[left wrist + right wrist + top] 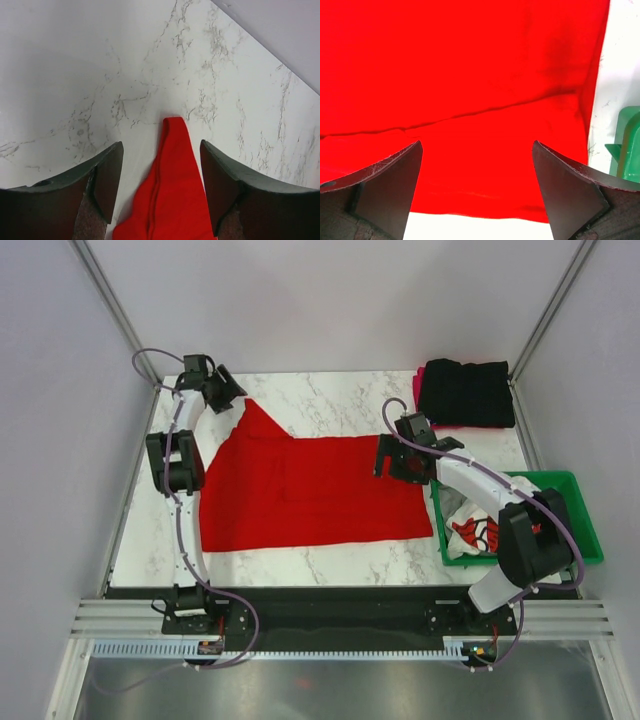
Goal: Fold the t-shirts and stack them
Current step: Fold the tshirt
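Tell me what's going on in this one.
A red t-shirt lies spread on the marble table. The left claw, open, straddles its far-left tip; the right claw hovers open over its right end. Neither holds cloth. A folded black tee sits at the far right corner, a white printed tee in the green crate.

Top camera high above, looking down on whole table [330,400], 2 wrist cameras close, all sharing red t-shirt [300,490]

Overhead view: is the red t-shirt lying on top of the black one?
No, the red t-shirt lies spread across the table, apart from the folded black t-shirt at its far right corner.
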